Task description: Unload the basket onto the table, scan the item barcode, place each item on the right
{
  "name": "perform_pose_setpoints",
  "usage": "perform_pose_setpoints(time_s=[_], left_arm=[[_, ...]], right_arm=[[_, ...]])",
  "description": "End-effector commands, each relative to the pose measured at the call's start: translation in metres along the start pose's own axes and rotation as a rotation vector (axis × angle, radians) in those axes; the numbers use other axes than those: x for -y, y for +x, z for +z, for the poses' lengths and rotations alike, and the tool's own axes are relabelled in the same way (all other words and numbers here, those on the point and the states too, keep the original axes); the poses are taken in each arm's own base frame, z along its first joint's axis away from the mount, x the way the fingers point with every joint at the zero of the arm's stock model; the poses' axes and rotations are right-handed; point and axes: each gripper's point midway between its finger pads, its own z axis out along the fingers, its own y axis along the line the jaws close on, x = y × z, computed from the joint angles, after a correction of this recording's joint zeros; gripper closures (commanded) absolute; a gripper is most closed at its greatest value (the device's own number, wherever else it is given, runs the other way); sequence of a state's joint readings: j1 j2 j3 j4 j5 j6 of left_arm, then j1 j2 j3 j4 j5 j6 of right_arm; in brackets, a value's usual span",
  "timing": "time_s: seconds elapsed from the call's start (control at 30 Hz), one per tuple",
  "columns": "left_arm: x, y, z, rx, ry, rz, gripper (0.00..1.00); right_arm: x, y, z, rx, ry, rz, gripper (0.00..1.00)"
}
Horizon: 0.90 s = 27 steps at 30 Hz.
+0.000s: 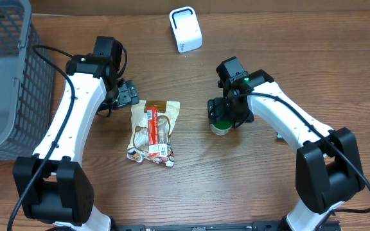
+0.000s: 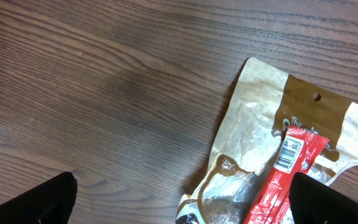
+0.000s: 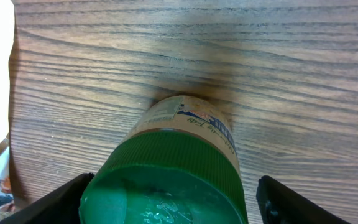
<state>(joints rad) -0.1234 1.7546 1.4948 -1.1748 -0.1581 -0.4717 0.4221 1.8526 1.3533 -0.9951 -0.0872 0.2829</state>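
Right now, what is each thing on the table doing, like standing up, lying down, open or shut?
Snack bag: lying flat.
Red packet: lying on the snack bag, barcode facing up.
Jar: standing upright, green lid on.
Scanner: standing upright, far side.
Basket: upright beside the left arm.
Left end effector: open, holding nothing.
Right end effector: open, fingers either side of the jar.
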Motion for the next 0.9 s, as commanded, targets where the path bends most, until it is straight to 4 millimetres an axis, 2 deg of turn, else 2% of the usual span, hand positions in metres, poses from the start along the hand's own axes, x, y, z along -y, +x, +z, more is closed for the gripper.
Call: perform_pose_setpoints(time_s=[0.0, 0.43, 0.6, 0.87], left_arm=[[0.0010, -0.0044, -0.0032, 0.016, 0.001, -0.001, 0.00], [0.0010, -0.0044, -0.0032, 0.016, 0.001, 0.000, 0.00], [0.0010, -0.0043, -0.0032, 0.015, 0.001, 0.000, 0.00], [0.0010, -0.0044, -0.0032, 0.016, 0.001, 0.000, 0.00]], right_arm=[[0.0028, 0.0009, 0.0031, -0.002, 0.020, -0.062, 0.15], [0.0028, 0.0020, 0.0038, -0.007, 0.022, -0.112, 0.16], [-0.0032, 0.0046, 0.0044, -0.009, 0.021, -0.130, 0.16], [-0.0039, 0.0052, 0.0051, 0.023, 0.127, -0.180, 0.14]])
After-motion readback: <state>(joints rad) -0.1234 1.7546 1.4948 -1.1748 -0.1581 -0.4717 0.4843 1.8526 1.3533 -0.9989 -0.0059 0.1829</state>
